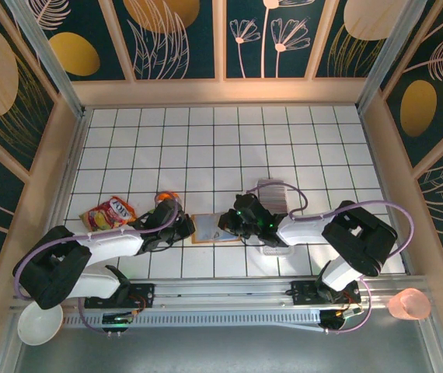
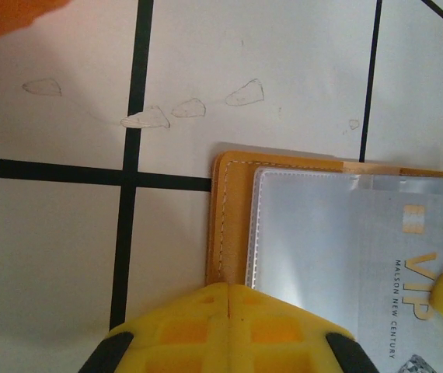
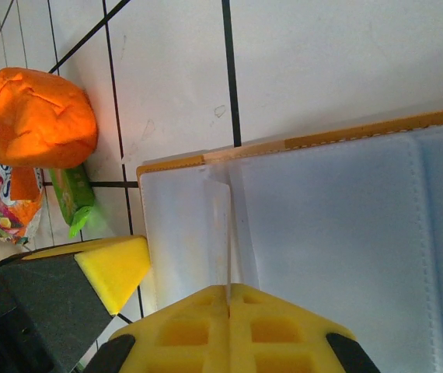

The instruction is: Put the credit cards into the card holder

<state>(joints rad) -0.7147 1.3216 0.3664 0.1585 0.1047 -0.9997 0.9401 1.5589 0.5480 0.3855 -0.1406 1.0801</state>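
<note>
**Feeding one card into the open holder**

The right gripper (image 3: 229, 305) pinches a pale grey plastic VIP credit card (image 2: 404, 264) over the tan leather-like folding card holder (image 1: 208, 231), which lies open at the table's (image 1: 206, 140) 6 o'clock. The left gripper (image 2: 228, 307), pads pressed together, sits at the holder's 9 o'clock edge. Next, I judge, the card must enter the clear sleeve (image 2: 307, 233) squarely. There is one holder and one held card; the row of credit cards (image 1: 272, 194) at the holder's 2 o'clock is too small to count.

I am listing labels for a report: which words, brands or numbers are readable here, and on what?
"VIP": on the credit card.
"MALSON NEW CENTURY": on the same card.
Text at the card's edge: cut off, unreadable.
Print on the snack packet: too small to read.
</note>
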